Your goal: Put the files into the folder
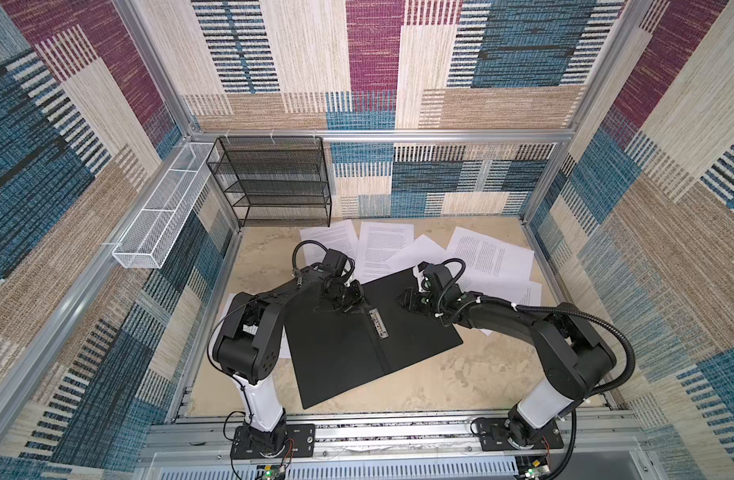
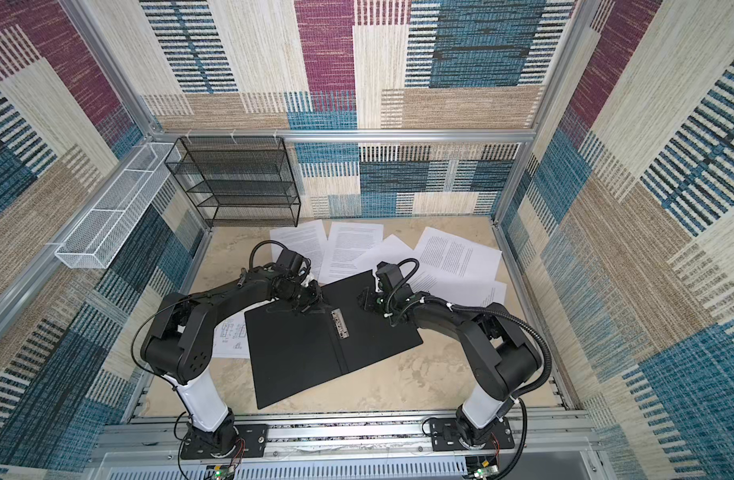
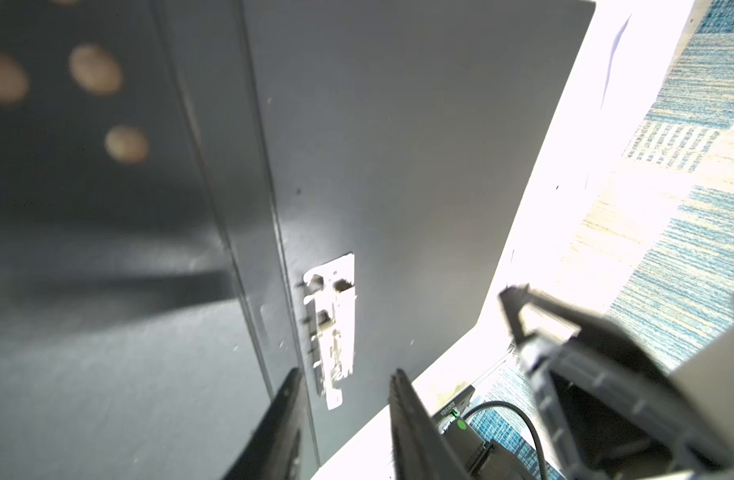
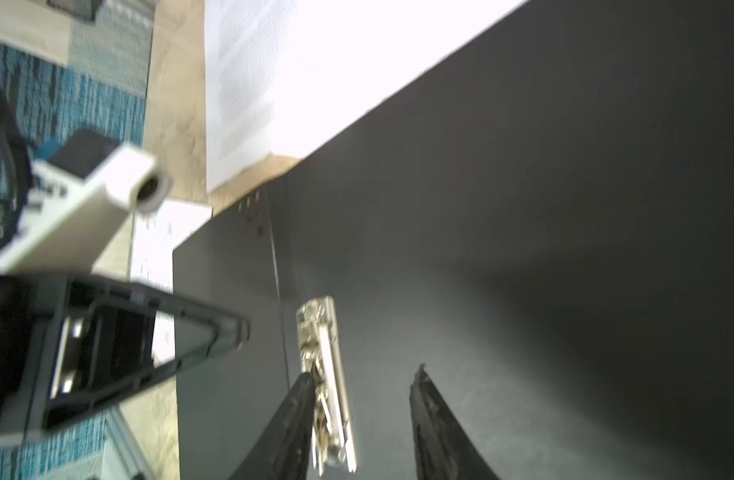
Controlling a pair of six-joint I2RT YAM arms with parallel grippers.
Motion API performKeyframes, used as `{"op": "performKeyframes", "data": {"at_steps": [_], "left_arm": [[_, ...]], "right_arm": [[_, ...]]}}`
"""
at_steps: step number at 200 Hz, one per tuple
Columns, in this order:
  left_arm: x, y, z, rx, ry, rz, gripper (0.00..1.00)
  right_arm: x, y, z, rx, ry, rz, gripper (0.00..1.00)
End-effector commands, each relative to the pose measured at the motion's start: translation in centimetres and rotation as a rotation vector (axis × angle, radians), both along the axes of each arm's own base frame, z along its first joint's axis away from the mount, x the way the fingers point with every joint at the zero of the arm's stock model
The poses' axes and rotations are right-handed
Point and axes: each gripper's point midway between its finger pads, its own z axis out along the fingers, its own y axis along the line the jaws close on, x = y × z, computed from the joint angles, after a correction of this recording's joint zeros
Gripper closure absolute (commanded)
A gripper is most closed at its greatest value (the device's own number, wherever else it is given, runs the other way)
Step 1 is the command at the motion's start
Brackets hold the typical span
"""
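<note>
The folder (image 1: 340,357) lies open on the table, black inside up, with its metal spine clip (image 1: 378,322) in the middle. Several white files (image 1: 384,249) are scattered behind it and to its right, and its far edge overlaps some of them. A sheet with line drawings (image 2: 232,336) pokes out from under its left edge. My left gripper (image 1: 351,297) hovers low over the left half near the clip, open and empty (image 3: 345,372). My right gripper (image 1: 403,300) faces it over the right half, also open with nothing between its fingers (image 4: 364,371).
A black wire-mesh rack (image 1: 270,183) stands at the back left. A white mesh basket (image 1: 162,216) hangs on the left wall rail. Patterned walls and aluminium frame bars close in the table on three sides. Bare beige tabletop (image 1: 461,382) shows in front of the folder.
</note>
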Motion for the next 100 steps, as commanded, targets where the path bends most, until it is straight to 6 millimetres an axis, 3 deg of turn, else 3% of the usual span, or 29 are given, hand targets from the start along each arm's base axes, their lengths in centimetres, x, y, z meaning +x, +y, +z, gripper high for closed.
{"op": "performKeyframes", "data": {"at_steps": [1, 51, 100], "left_arm": [[0.3, 0.0, -1.2, 0.022, 0.053, 0.023, 0.72], [0.7, 0.2, -2.7, 0.067, 0.088, 0.033, 0.78], [0.6, 0.1, -4.0, 0.087, 0.123, 0.029, 0.84]], "right_arm": [[-2.2, 1.4, -0.4, 0.013, 0.05, 0.068, 0.62], [-5.6, 3.6, -1.4, 0.024, 0.11, 0.153, 0.62], [-6.6, 4.0, -2.6, 0.018, 0.145, 0.178, 0.64]]}}
